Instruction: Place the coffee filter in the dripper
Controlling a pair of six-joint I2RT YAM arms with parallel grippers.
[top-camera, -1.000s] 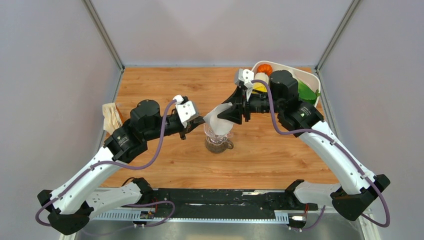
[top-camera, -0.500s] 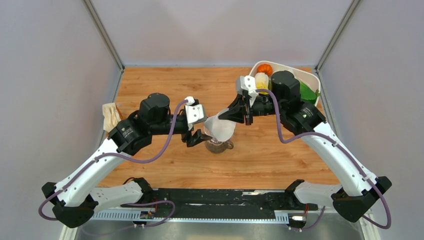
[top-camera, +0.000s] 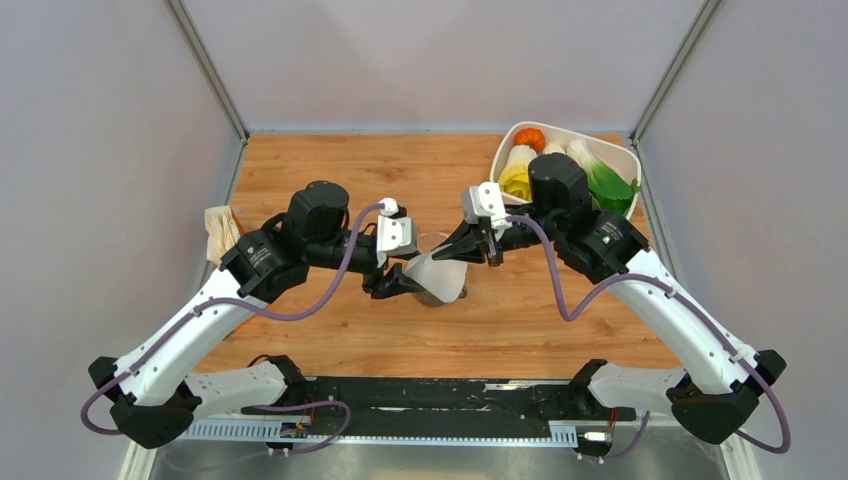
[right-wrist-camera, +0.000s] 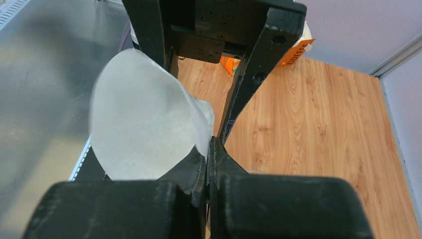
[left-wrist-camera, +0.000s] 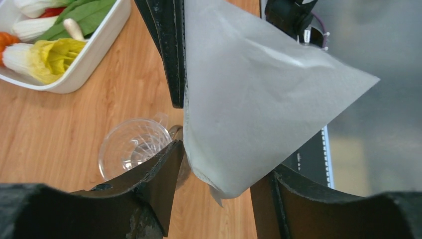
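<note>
The coffee filter (top-camera: 438,276), a white paper cone, hangs in the air over the table's middle. My right gripper (top-camera: 478,248) is shut on its upper edge, and the right wrist view shows that edge pinched where the fingers meet (right-wrist-camera: 209,144). My left gripper (top-camera: 396,281) is open, one finger on each side of the filter's cone end (left-wrist-camera: 224,162). The dripper (left-wrist-camera: 133,149), clear and ribbed with a round rim, stands on a glass mug just below and beside the filter. In the top view the filter hides most of it.
A white tray (top-camera: 628,156) of vegetables sits at the back right, its rim (left-wrist-camera: 94,59) also in the left wrist view. A flat packet (top-camera: 222,234) leans at the left wall, showing orange in the right wrist view (right-wrist-camera: 293,52). A black rail runs along the near edge.
The left gripper moved toward the near edge and opened around the filter's cone end. The right gripper brought the filter toward the near edge.
</note>
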